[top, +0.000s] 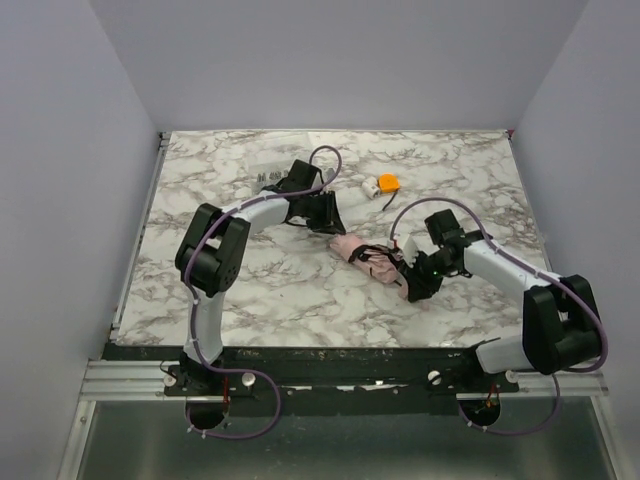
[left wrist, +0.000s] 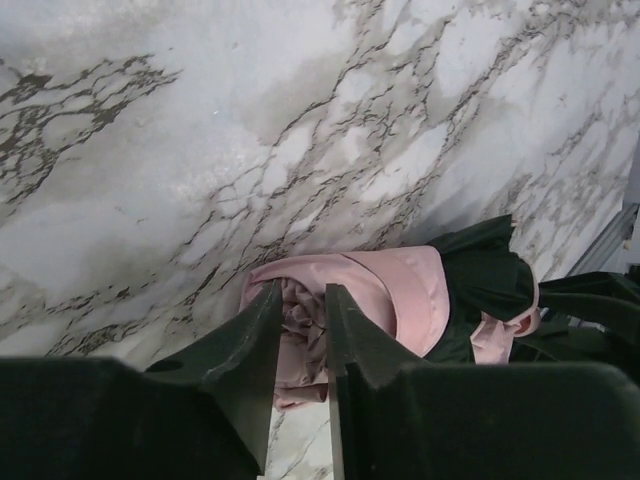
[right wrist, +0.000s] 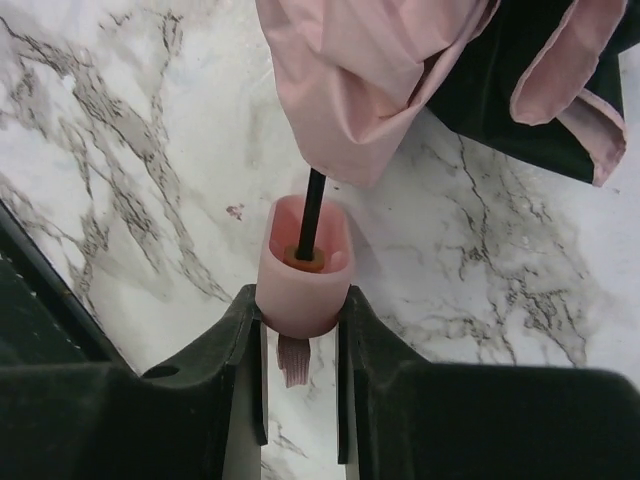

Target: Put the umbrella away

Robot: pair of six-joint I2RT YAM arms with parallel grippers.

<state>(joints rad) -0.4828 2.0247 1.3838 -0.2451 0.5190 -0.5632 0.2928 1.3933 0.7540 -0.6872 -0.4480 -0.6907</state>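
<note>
The pale pink umbrella [top: 352, 248] lies rolled up and rumpled at the middle of the marble table. My left gripper [top: 330, 222] is at its far end. In the left wrist view the jaws [left wrist: 302, 292] stand narrowly apart with crumpled pink fabric [left wrist: 400, 290] between them. My right gripper [top: 410, 282] is at the near end. In the right wrist view it [right wrist: 300, 298] is shut on the small pink handle [right wrist: 300, 270], from which the thin black shaft [right wrist: 312, 205] runs up into the fabric [right wrist: 360, 80]. The dark inner fabric shows beside it.
A small orange-and-white gadget [top: 387, 184] lies behind the umbrella. Small grey items [top: 268, 180] sit at the back left, next to the left arm. Walls enclose the table on three sides. A metal rail [top: 330, 365] runs along the near edge.
</note>
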